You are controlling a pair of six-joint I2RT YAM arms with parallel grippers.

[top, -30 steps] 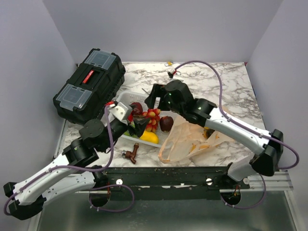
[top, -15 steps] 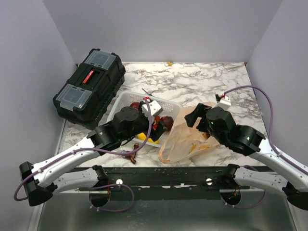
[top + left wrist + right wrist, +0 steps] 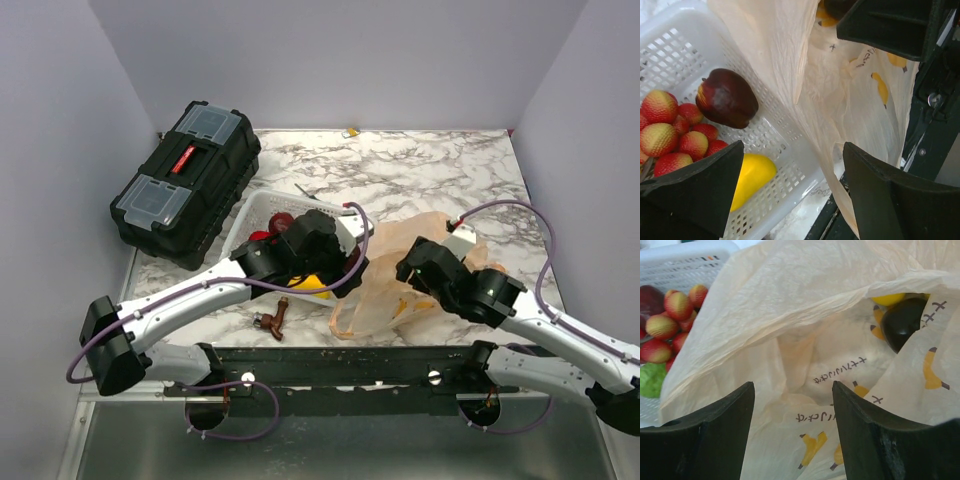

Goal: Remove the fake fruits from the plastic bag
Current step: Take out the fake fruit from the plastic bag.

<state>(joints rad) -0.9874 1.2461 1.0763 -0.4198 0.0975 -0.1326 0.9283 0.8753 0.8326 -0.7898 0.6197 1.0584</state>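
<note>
The peach plastic bag (image 3: 385, 290) lies crumpled at the near edge, against the white basket (image 3: 262, 207). Inside its open mouth I see a dark purple fruit (image 3: 902, 322) and a yellow fruit (image 3: 887, 299). The basket holds a dark red apple (image 3: 727, 97), a red-yellow berry cluster (image 3: 670, 132), a yellow lemon (image 3: 754, 174) and a green fruit (image 3: 651, 380). My left gripper (image 3: 792, 192) is open and empty, straddling the basket's corner and the bag's edge. My right gripper (image 3: 792, 435) is open and empty, just above the bag's mouth.
A black toolbox (image 3: 190, 180) stands at the back left. A small brown tap-shaped object (image 3: 272, 320) lies on the marble in front of the basket. The dark metal rail (image 3: 350, 362) runs along the near edge under the bag.
The right gripper left the basket and swung right and down over the bag. The left gripper moved right across the basket to the bag's edge.
</note>
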